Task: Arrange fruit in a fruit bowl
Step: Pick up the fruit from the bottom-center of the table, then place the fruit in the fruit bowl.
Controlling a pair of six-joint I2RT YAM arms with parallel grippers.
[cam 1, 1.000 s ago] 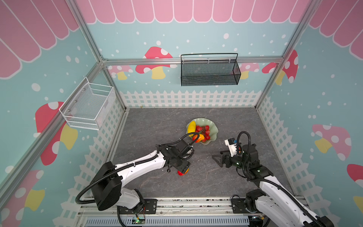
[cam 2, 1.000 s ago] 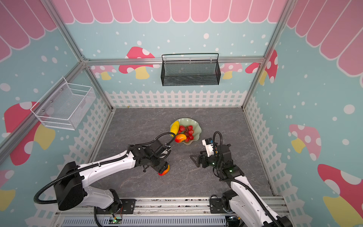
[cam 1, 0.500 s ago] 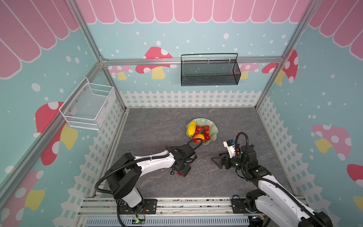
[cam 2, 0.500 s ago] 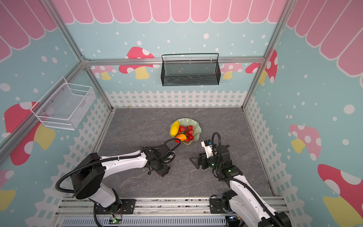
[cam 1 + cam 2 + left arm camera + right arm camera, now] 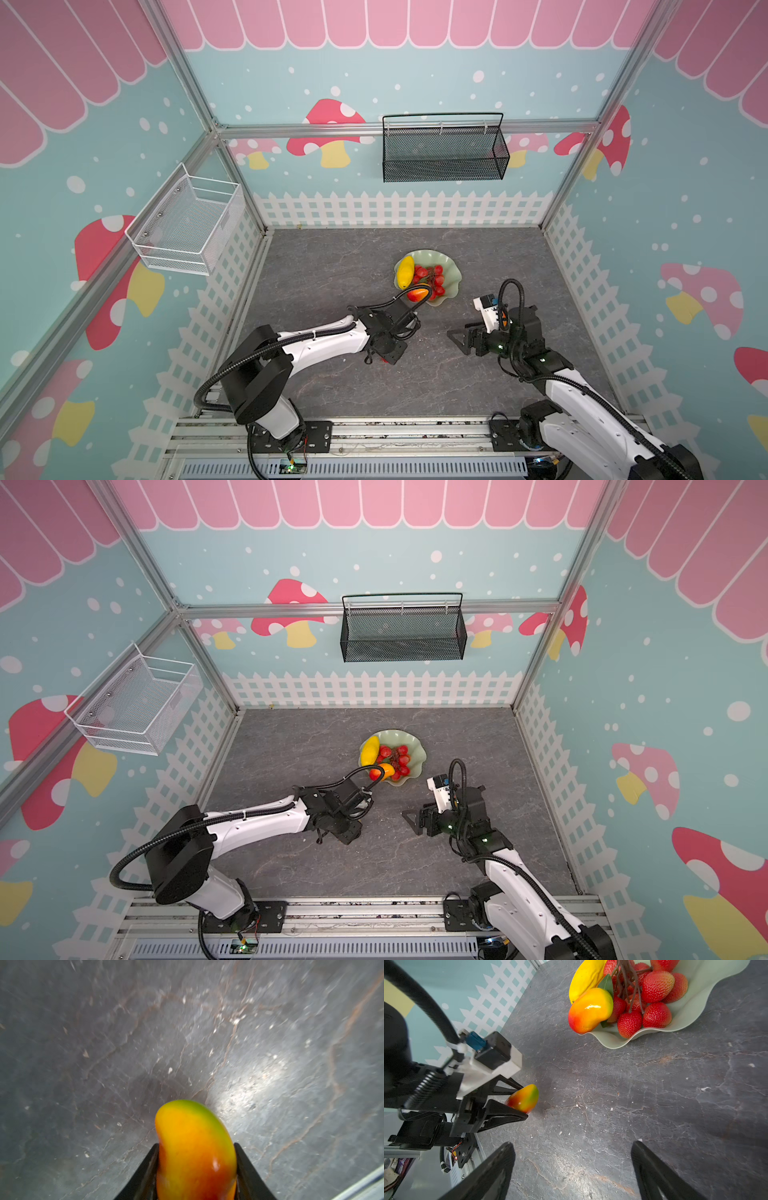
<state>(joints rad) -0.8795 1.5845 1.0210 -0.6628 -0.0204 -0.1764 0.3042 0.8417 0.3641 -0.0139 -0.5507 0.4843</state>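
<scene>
The left gripper is clamped on a mango, down low at the table, apart from the bowl. Its long axis runs out along the jaws, greenish tip pointing away from the wrist. The right gripper hangs empty, jaws wide apart. In the bowl: one second mango with its red end at the rim, one yellow fruit, one berry bunch. Two mangoes counted.

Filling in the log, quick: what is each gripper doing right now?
Left gripper: closed, holding a mango.
Right gripper: open, holding nothing.
</scene>
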